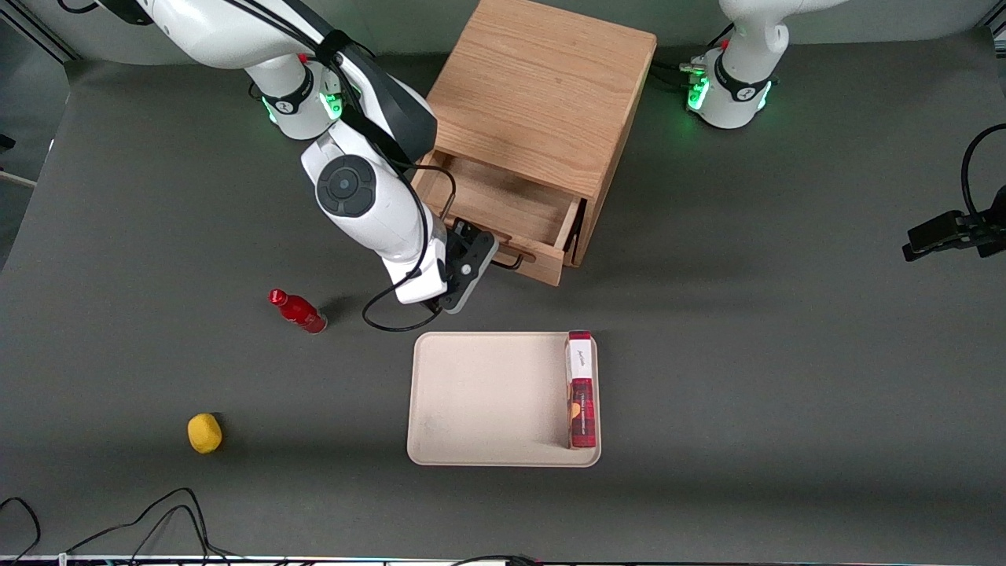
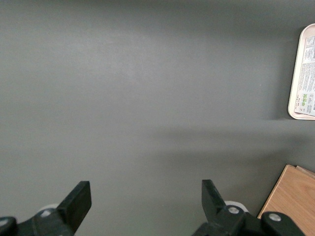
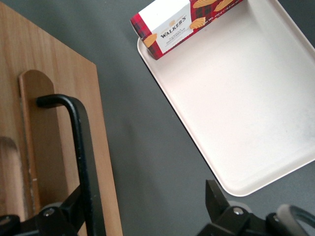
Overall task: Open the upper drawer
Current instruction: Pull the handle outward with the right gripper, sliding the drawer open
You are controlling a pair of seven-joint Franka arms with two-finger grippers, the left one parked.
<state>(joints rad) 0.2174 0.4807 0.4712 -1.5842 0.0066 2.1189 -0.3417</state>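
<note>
While we look from the front, we take the cabinet (image 1: 542, 94) as our landmark.
Upper drawer (image 1: 503, 208): we see it pulled partway out of the cabinet's front, toward the camera, its shallow wooden tray bare inside.
Handle (image 1: 511, 259): we find the thin black bar on the drawer front, at the cabinet's near edge.
Gripper (image 1: 470, 250): we see it at the handle, just in front of the cabinet, at the end of the working arm.
Beige tray (image 1: 487, 393): we place it nearer the camera than the cabinet, well apart from it.
Biscuit box (image 1: 581, 389): we see it lying in the tray along the edge toward the parked arm's end.
Red bottle (image 1: 299, 311): we see it lying on the table, nearer the camera than the cabinet and toward the working arm's end.
Yellow fruit (image 1: 204, 433): nearer the camera again, same end.

Right wrist view
Fingers (image 3: 216, 201): we see them apart, one on each side of the black handle (image 3: 81, 157), not pressed onto it.
Drawer front (image 3: 49, 113): we see oak wood beneath the bar.
Biscuit box (image 3: 172, 24): we see it in the beige tray (image 3: 236, 113).

Left wrist view
Table (image 2: 147, 98): we see grey surface and a corner of the cabinet (image 2: 293, 201).
</note>
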